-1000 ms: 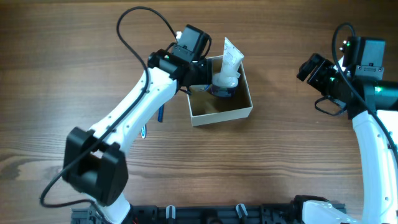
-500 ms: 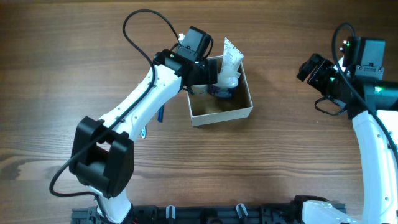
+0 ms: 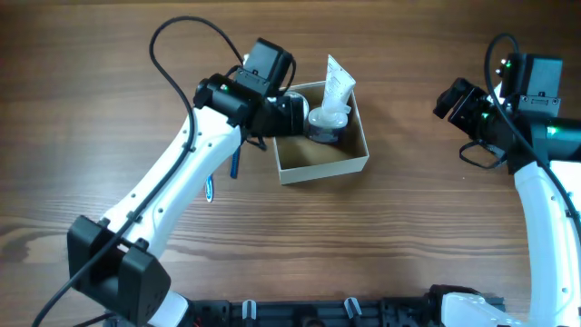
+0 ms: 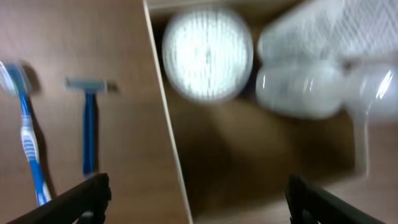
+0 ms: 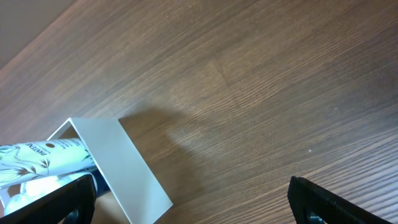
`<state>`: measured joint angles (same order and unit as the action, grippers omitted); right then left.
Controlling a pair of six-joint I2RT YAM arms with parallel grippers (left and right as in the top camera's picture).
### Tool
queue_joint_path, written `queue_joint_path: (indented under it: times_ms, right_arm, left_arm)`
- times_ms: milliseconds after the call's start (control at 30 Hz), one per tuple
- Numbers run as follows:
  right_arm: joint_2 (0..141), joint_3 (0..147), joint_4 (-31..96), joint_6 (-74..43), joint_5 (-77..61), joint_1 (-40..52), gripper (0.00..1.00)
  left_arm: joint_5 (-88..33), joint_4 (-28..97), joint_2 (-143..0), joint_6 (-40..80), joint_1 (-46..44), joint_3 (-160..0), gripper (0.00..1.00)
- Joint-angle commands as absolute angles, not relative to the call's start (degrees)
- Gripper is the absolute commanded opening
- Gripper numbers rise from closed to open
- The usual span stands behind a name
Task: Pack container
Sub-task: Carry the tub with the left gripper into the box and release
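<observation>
Left gripper (image 4: 199,183) has backed off box's far-left corner toward near edge of bench. Fingers spread wide, nothing between. Round white-lidded jar (image 4: 207,53) now sits free inside container (image 3: 323,168), mid-bench toward far edge, beside white tube (image 3: 338,80). Reads as jar delivered. Razor (image 4: 89,127) and toothbrush (image 4: 30,146) lie on bench outside left wall, likely next. Right gripper (image 5: 196,208) spread, idle near right edge.

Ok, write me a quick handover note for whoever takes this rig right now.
Left gripper: open, empty, above the cardboard box's left wall.
Right gripper: open, empty, off to the box's right.
In the box: white-lidded jar, tube, a pale rounded item too blurred to name.
Left to pack: blue razor and toothbrush, on the table left of the box.
</observation>
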<state>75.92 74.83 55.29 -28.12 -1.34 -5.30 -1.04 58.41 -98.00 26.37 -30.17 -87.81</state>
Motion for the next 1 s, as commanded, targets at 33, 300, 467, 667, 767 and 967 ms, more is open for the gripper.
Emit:
queue_joint_path:
  times_ms: [33,300,467,667,767,967]
  right_arm:
    - [76.51,75.83,55.29,-28.58,-2.02,-5.43,1.00]
    - [76.51,75.83,55.29,-28.58,-2.02,-5.43,1.00]
    - [76.51,75.83,55.29,-28.58,-2.02,-5.43,1.00]
    - [76.51,75.83,55.29,-28.60,-2.04,-5.43,1.00]
    - [76.51,75.83,55.29,-28.60,-2.02,-5.43,1.00]
    - [76.51,75.83,55.29,-28.58,-2.04,-5.43,1.00]
  left_arm:
    - [-3.33,62.50,-99.09,28.71,-32.99,-86.98,0.89]
    - [-0.67,58.00,-101.97,31.40,-32.86,-81.21,0.72]
    - [0.97,55.24,-104.25,31.38,-32.84,-79.72,0.61]
    - [3.18,54.85,-106.43,31.35,-32.84,-79.59,0.31]
    - [5.52,54.92,-106.28,29.30,-32.75,-79.59,0.26]
    - [7.62,56.12,-106.26,24.95,-30.50,-79.61,0.17]
